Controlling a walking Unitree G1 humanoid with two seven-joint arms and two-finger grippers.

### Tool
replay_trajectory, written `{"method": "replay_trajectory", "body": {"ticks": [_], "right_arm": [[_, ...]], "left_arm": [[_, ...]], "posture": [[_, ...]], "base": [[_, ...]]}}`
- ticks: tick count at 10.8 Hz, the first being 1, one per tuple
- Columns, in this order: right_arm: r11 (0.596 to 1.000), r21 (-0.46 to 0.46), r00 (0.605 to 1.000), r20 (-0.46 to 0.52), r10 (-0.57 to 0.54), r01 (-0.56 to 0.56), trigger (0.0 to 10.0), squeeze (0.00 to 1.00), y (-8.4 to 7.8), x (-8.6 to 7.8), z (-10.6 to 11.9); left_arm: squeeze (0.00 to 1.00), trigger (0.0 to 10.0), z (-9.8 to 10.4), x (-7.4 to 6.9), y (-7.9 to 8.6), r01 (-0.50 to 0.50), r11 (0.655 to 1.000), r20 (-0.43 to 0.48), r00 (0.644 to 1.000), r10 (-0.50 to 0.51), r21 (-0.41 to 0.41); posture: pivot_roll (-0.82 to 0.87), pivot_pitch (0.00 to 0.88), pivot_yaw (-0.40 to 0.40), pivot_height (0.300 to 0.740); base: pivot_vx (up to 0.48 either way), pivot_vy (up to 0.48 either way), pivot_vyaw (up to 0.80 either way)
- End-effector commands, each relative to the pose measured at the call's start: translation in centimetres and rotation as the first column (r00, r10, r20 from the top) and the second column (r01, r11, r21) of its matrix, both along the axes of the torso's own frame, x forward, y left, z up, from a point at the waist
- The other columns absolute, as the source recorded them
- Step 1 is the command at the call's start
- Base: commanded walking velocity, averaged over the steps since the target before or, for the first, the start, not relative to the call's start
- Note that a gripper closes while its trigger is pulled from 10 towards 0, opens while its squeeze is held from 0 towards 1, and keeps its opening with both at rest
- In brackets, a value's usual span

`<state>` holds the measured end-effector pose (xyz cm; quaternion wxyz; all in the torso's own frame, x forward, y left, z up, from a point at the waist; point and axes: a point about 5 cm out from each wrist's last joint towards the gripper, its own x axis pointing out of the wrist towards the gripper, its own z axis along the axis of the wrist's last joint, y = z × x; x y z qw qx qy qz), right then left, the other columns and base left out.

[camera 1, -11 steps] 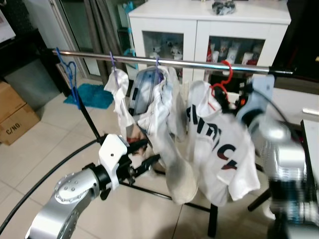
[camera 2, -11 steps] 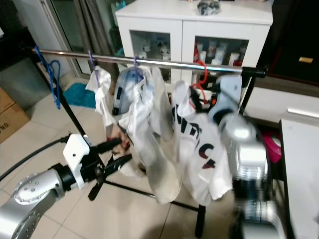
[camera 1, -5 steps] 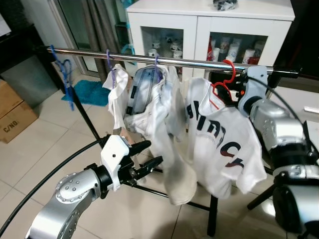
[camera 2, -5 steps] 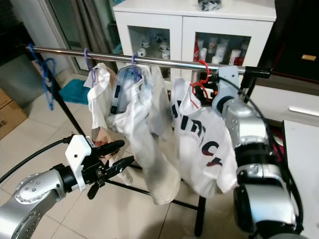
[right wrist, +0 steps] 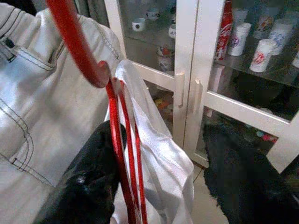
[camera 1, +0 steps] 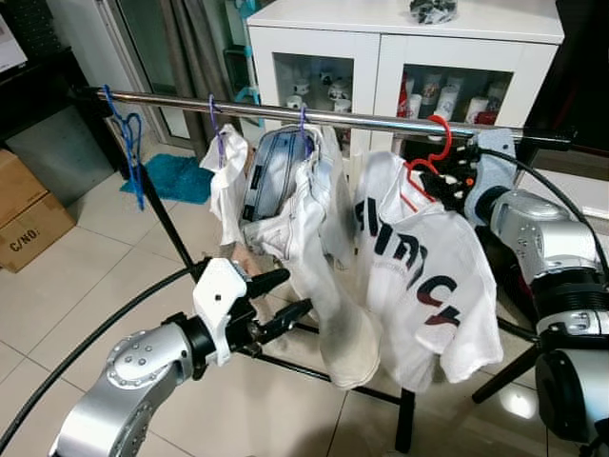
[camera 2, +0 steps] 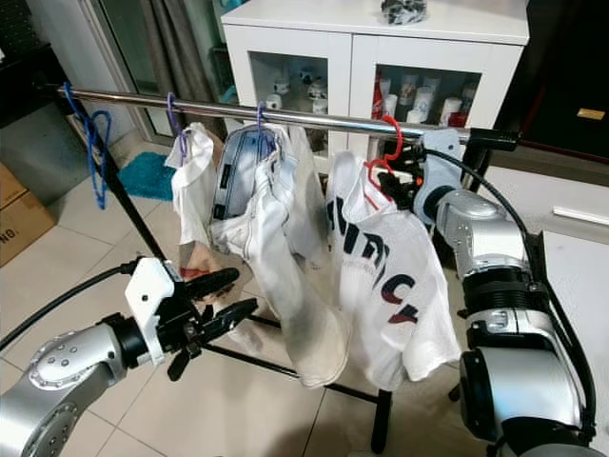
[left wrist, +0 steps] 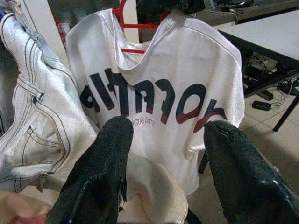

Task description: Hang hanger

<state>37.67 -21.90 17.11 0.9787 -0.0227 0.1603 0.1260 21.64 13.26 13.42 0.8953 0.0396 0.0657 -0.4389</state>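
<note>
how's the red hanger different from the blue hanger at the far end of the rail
The red hanger carries a white printed t-shirt; the blue hanger hangs bare. The red hanger sits near the rail's right end with the right pincer at it, its fingers apart either side of the neck; the blue hanger sits at the left end, with no pincer near it. Both have their hooks over the same metal rail.

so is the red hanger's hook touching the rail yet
Touching: in the left eye view the red hanger hooks over the rail. The right gripper sits beside its neck.
</note>
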Motion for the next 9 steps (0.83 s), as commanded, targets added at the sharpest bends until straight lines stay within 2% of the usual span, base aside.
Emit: {"method": "replay_trajectory", "body": {"ticks": [1, 9], "right_arm": [[0.999, 0.018, 1.000, -0.009, 0.028, -0.028, 0.0, 0.00, 0.82, 0.27, 0.12], [0.998, 0.024, 0.998, -0.009, 0.059, -0.059, 0.0, 0.00, 0.96, 0.24, 0.49]], "left_arm": [[0.00, 10.0, 0.36, 0.18, 0.00, 0.012, 1.000, 0.013, 1.000, -0.012, 0.007], [0.00, 10.0, 0.32, 0.49, 0.11, 0.001, 1.000, 0.020, 1.000, -0.001, 0.011]], "posture": [[-0.10, 0.000, 0.095, 0.740], [-0.10, 0.000, 0.098, 0.740]], "base": [[0.000, 0.000, 0.00], [0.000, 0.000, 0.00]]}}
